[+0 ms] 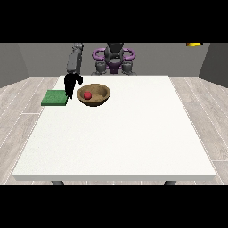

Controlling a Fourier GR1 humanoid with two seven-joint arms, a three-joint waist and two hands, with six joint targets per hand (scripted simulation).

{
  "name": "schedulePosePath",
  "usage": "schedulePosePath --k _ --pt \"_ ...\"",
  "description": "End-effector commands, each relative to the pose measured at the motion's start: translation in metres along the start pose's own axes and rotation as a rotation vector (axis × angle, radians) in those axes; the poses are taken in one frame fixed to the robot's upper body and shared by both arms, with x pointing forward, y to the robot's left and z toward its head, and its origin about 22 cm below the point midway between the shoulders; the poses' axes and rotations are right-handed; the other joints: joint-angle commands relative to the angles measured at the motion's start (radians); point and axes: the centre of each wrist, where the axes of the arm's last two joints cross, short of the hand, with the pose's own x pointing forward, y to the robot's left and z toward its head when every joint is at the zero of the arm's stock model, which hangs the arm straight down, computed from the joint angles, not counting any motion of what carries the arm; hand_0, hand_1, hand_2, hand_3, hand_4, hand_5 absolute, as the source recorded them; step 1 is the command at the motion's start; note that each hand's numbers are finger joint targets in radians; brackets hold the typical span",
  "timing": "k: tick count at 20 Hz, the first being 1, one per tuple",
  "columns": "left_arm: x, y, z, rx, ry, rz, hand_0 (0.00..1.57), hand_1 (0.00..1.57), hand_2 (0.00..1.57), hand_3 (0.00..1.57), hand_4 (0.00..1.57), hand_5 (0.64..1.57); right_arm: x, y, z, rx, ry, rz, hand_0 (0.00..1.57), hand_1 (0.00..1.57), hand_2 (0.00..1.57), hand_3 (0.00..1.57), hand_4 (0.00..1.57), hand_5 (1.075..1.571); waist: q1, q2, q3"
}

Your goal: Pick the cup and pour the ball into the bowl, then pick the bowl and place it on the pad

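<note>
A brown wooden bowl (101, 95) stands on the white table (120, 138) at the far left, with a red ball (87, 95) lying inside it. To the bowl's left a flat green pad (53, 98) lies on the table. The black hand at the view's left (71, 84) hangs between the pad and the bowl, just off the bowl's left rim, over the pad's right edge. Its fingers point down and hold nothing. The yellow cup shows only in part, at the top right edge. The other hand does not show.
The robot's torso (114, 60) stands behind the table's far edge. Part of the yellow cup (194, 44) shows at the top right, off the table. Grey wooden floor surrounds the table.
</note>
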Motion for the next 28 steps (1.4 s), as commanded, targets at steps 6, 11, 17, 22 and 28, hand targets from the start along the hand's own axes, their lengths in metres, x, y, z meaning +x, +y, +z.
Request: schedulePosePath --k 6,11,17,22,28 --pt "0.018 0.054 0.026 0.014 -0.060 -0.016 0.00 0.00 0.00 0.00 1.01 1.535 -0.001 0.019 -0.028 0.039 -0.033 -0.025 0.00 0.00 0.00 0.00 0.55 1.558 -0.020 0.076 0.0005" --pt "0.044 0.052 0.030 -0.007 -0.106 -0.007 0.00 0.00 0.00 0.00 1.02 1.536 -0.018 0.003 -0.023 -0.010 -0.072 -0.024 0.00 0.00 0.00 0.00 0.50 1.551 0.018 0.124 0.0013" --pt "0.056 0.076 0.042 0.051 -0.101 -0.023 0.00 0.00 0.00 0.00 1.02 1.536 -0.011 0.013 -0.036 0.031 -0.083 -0.007 0.00 0.00 0.00 0.00 0.45 1.547 -0.028 0.129 0.0009" --pt "0.047 0.064 0.043 0.020 -0.118 -0.008 0.00 0.00 0.00 0.00 1.02 1.537 -0.029 0.062 -0.033 0.025 -0.060 -0.008 0.00 0.00 0.00 0.00 0.46 1.550 0.007 0.113 0.0005" --pt "0.057 0.081 0.051 0.033 -0.167 -0.013 0.00 0.00 0.00 0.00 1.02 1.535 -0.044 0.020 -0.016 -0.160 0.045 0.041 0.88 0.88 0.58 0.00 0.61 1.514 -0.001 0.186 0.0010"
